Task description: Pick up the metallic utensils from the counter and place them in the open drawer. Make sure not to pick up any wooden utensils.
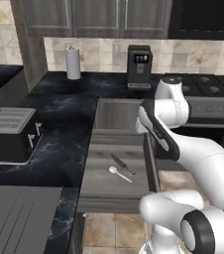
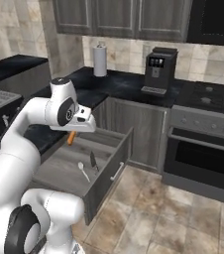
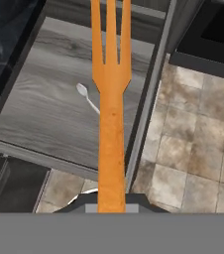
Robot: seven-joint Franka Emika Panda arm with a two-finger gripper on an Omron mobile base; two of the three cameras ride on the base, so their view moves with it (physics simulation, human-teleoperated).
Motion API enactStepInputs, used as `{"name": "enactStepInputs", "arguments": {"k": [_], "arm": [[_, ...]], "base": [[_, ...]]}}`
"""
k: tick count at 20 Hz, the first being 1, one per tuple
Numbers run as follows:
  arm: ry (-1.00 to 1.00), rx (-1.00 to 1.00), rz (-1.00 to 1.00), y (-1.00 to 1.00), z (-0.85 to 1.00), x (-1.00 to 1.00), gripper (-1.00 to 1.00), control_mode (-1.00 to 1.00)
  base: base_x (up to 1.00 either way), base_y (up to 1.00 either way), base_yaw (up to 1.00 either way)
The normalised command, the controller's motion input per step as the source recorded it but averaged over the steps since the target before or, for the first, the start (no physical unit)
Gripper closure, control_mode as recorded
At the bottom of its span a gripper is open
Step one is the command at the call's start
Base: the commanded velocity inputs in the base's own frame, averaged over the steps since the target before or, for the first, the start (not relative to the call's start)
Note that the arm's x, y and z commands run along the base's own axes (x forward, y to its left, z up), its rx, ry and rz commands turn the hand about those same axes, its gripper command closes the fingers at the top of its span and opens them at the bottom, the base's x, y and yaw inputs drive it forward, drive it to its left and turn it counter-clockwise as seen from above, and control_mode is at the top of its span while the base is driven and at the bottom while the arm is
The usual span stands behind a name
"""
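Observation:
The bright orange utensil [image 3: 111, 99], a three-tined fork, hangs over the open drawer [image 3: 39, 119] with my gripper [image 2: 74, 131] shut on its handle. In the right base view the fork's orange tip [image 2: 71, 138] pokes out below the white hand. The silver spoon [image 1: 119, 173] [image 2: 83, 171] [image 3: 86, 96] lies flat on the grey floor of the drawer [image 1: 99, 186] [image 2: 57, 173]. The black marbled counter [image 1: 64, 116] [image 2: 114, 82] runs left of and behind the drawer. The wooden utensil is the orange fork in my gripper.
A slim dark utensil [image 1: 121, 162] [image 2: 93, 160] lies next to the spoon. A toaster [image 1: 10, 133], a paper towel roll [image 1: 73, 63] and a coffee machine [image 1: 139, 67] stand on the counter. The oven [image 2: 208, 149] and tiled floor lie right of the drawer.

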Motion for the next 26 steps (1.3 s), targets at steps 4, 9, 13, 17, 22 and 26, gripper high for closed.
{"name": "enactStepInputs", "arguments": {"k": [4, 9, 13, 17, 22, 26], "arm": [[0.00, 0.00, 0.00, 0.00, 0.00, 0.00, 1.00, 1.00], [0.00, 0.00, -0.07, 0.13, -0.17, 0.16, 1.00, -1.00], [0.00, 0.00, -0.10, 0.12, -0.31, 0.03, 1.00, -1.00], [0.12, 0.00, -0.11, 0.16, -0.46, 0.00, 1.00, -1.00], [0.10, 0.04, -0.07, 0.03, -0.42, 0.13, 1.00, -1.00], [0.13, 0.00, 0.00, 0.07, -0.51, 0.47, 1.00, -1.00]], "base": [[0.41, 0.05, -0.14], [0.18, 0.05, -0.06], [0.00, 0.00, 0.00], [0.00, 0.00, 0.00], [0.00, 0.00, 0.00], [0.00, 0.00, 0.00]]}}
